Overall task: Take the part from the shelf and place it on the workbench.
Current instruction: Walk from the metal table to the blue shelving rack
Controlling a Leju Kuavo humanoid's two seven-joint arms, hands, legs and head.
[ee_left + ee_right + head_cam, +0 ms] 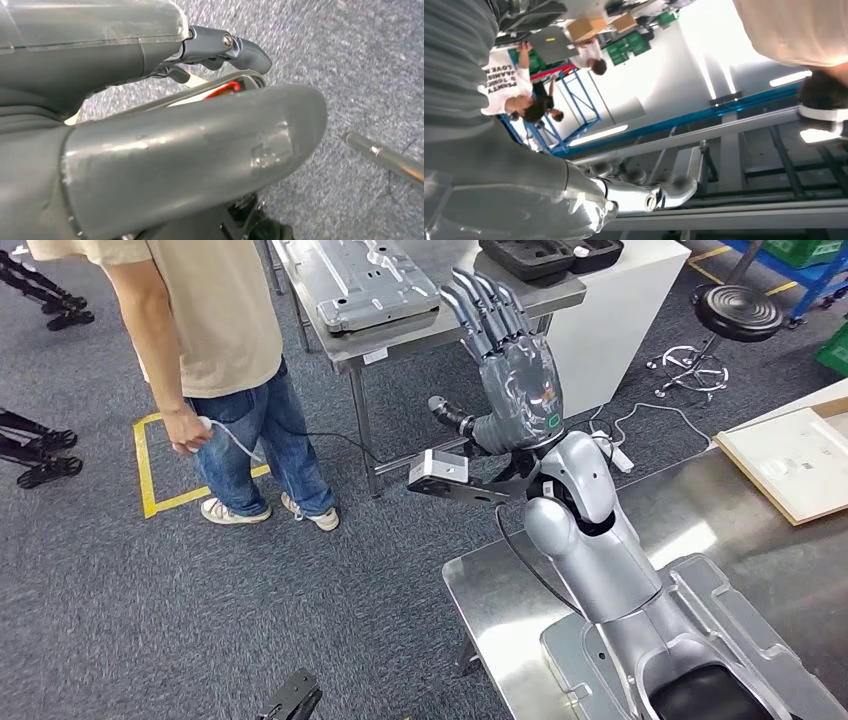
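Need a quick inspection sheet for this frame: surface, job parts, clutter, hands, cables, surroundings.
Surface: steel workbench at lower right, bare near its left edge.
Job's things: grey metal part lies on the workbench, partly under the right arm; a similar part sits on the far steel table.
Clutter: flat wooden frame on the workbench; black case on the far steel table.
Hands: right hand raised, fingers straight, holding nothing; left hand unclear.
Cables: white cable on the floor; the person holds a corded device.
Surroundings: grey carpet, yellow floor tape, black stool.
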